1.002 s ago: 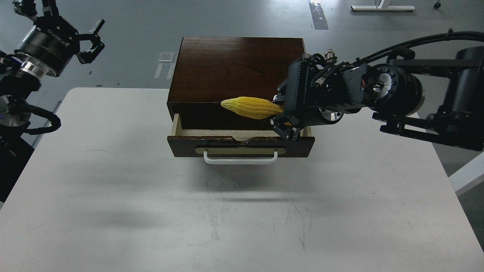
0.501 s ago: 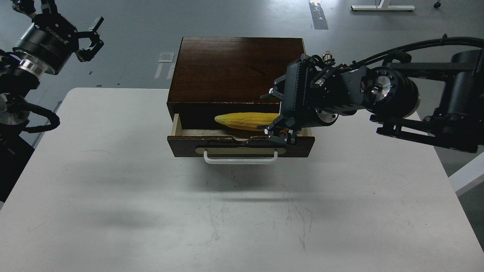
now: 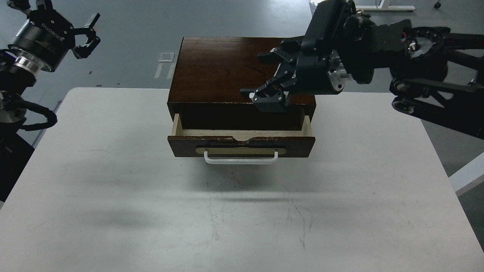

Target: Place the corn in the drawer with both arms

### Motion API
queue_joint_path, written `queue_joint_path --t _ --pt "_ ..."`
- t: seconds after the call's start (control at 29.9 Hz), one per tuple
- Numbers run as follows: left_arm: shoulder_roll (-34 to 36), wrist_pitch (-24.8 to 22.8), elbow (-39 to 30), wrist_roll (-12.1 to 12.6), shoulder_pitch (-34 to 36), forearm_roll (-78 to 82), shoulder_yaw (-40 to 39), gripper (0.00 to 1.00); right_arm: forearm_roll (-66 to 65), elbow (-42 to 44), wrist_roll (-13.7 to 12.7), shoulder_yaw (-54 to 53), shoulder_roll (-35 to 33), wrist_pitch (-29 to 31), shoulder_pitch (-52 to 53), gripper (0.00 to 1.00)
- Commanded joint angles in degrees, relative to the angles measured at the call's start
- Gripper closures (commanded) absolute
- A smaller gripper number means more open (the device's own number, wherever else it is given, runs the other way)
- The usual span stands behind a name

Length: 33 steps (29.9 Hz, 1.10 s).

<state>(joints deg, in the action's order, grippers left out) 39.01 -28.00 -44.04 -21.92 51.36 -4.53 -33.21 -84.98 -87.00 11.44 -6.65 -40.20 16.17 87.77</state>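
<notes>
Drawer (image 3: 242, 145) stands open at desk's (image 3: 113, 196) far edge; right tool (image 3: 266, 79) hovers spread, empty; left tool (image 3: 89, 32) open, empty. Closing likely next.

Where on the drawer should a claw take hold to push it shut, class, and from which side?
Take the white handle on the drawer front. It is a bar standing off its plate, running left to right, so fingers can close above and below it. Come from the front, over the table, the side the drawer faces. The left claw is free; the right claw hangs open above the box.
</notes>
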Motion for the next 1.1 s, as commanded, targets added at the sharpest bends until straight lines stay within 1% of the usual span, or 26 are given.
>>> queue_joint_path --t 0.0,0.1,0.13,0.23,0.33,0.37,0.4,0.43,0.5,0.57,0.67,0.84,1.04,1.07 --pt "-0.3 0.0 -0.1 -0.2 0.1 -0.6 -0.7 0.02 15.8 0.7 0.0 -3.2 -6.1 -0.3 -0.3 0.0" --pt "-1.9 0.0 -0.1 -0.2 0.1 -0.6 -1.7 0.02 28.8 3.2 0.0 -3.5 -9.7 -0.8 -0.2 0.0" --pt "-1.9 0.0 -0.1 -0.2 0.1 -0.6 -1.7 0.02 28.8 3.2 0.0 -3.5 -9.7 -0.8 -0.2 0.0" --pt "-2.8 0.0 -0.1 -0.1 0.1 -0.6 -1.8 0.02 45.0 9.9 0.2 -3.9 -12.6 -0.9 -0.5 0.0" --pt "-3.5 0.0 0.0 -0.1 0.1 -0.6 -1.7 0.02 57.4 16.1 0.7 -4.1 -13.2 -0.9 -2.0 0.0" --pt "-3.6 0.0 0.0 0.0 0.1 -0.5 -1.7 0.02 60.5 17.6 1.2 -4.1 -13.2 -0.9 -2.5 0.0" --pt "-3.9 0.0 0.0 0.1 0.1 -0.6 -1.7 0.02 66.3 20.4 2.4 -4.1 -13.3 -0.8 -3.5 0.0" --pt "-3.9 0.0 0.1 0.2 0.1 -0.5 -1.7 0.02 69.3 21.8 3.2 -4.1 -13.3 -0.8 -4.1 0.0" --pt "-4.1 0.0 0.6 0.3 0.0 -0.5 -1.5 0.02 79.3 27.3 5.9 -3.9 -13.2 -0.3 -7.3 0.0" --pt "-4.6 0.0 0.7 0.3 0.1 -0.5 -1.6 0.02 83.0 29.4 6.3 -3.9 -12.7 -0.3 -8.9 0.0" --pt "-5.2 0.0 0.7 0.3 0.1 -0.6 -1.7 0.02 90.5 31.8 6.3 -4.0 -12.4 0.4 -12.3 0.0" --pt "-5.3 0.0 0.8 0.4 -0.4 -0.6 -1.7 0.02 102.9 33.5 6.0 -4.5 -10.8 3.8 -18.2 0.0" --pt "-7.4 0.0 4.8 0.3 -0.7 -0.7 -1.7 0.02 117.0 38.0 5.6 -4.9 -8.3 6.6 -24.5 0.0" --pt "-7.5 0.0 5.2 0.3 -0.7 -0.8 -1.8 0.02 121.6 38.8 5.5 -5.6 -7.7 8.6 -26.2 0.0"
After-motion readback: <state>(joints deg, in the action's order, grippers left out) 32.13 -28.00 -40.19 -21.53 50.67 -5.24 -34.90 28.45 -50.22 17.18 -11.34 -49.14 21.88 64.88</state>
